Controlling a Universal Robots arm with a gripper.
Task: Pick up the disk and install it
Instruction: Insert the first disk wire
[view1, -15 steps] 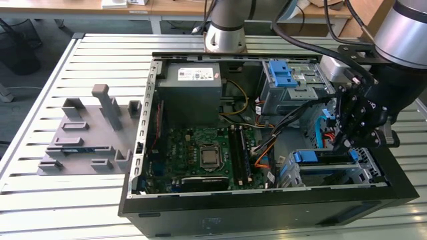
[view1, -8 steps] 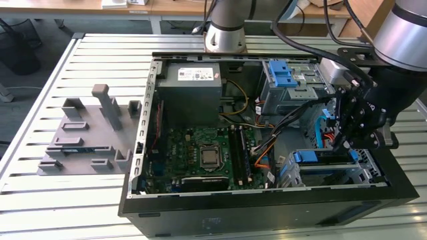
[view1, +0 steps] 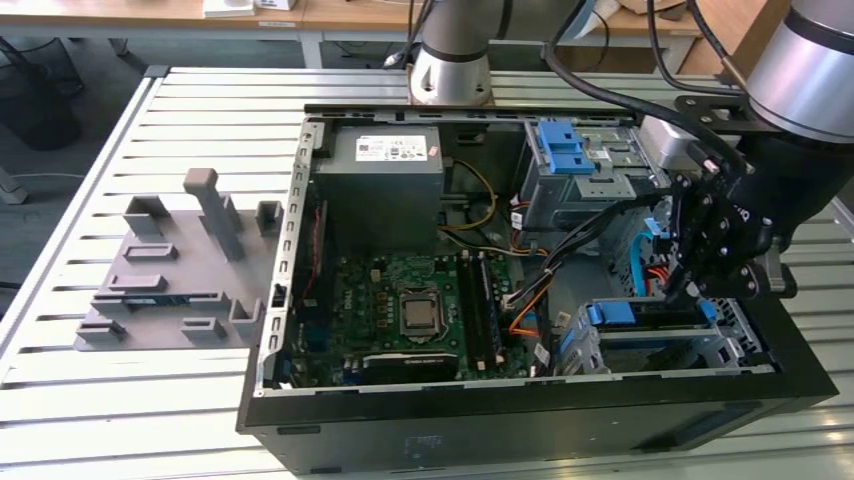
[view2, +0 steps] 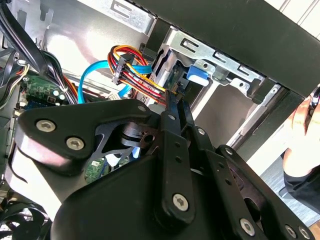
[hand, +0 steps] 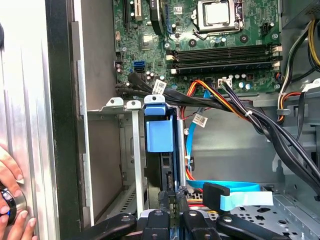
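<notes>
Black linkage of the claw (view2: 172, 107) looms closest in the second wrist view, its two fingers drawn together to a thin point, most likely with something small held between them, right by the bundle of red, yellow and orange wires (view2: 137, 75). From the exterior view, that claw (view1: 683, 290) hangs inside the open computer case (view1: 534, 430), at the exterior view's right, just above the lower drive cage (view1: 667, 340).

And the disk (hand: 159, 150)? It sits on edge in that cage in the first wrist view, slotted between the metal rails with its blue plastic carrier tab facing out; the claw's fingertips (hand: 170, 197) hover just at its near end, and I can't tell whether they touch it. A light blue flat cable (hand: 235, 195) with a black plug lies beside them.

Over in the exterior view, the motherboard (view1: 414, 310) fills the case's middle, the grey power-supply box (view1: 387, 165) sits at the far end, and a second cage with a blue latch (view1: 561, 150) stands beside it. Left of the case, a grey fixture (view1: 180, 270) rests on the slatted surface (view1: 80, 400). A person's hand (hand: 12, 200) rests at the case's outer edge.
</notes>
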